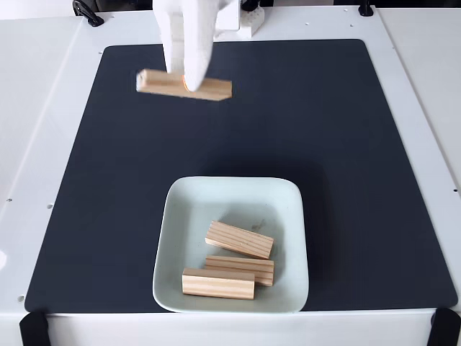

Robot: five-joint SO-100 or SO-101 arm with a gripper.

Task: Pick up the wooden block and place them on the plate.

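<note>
Block (184, 84) judged light, stiff, slightly slippery; clamped mid-length by gripper (186, 81), ends balanced, far left of mat (346, 144). Three blocks (229, 261) already on plate (180, 209).

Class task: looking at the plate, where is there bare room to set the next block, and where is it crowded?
Bare: the plate's far half, between its back rim and the nearest of three blocks. Crowded: the near half, where they cluster. The claw holds a fourth block.

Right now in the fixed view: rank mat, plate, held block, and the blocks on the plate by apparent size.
1. Black mat: largest.
2. Plate.
3. Block held by the gripper, block, and the three plate blocks: the raised one looks bigger, likely as it sits nearer the camera; the other three look alike.
</note>
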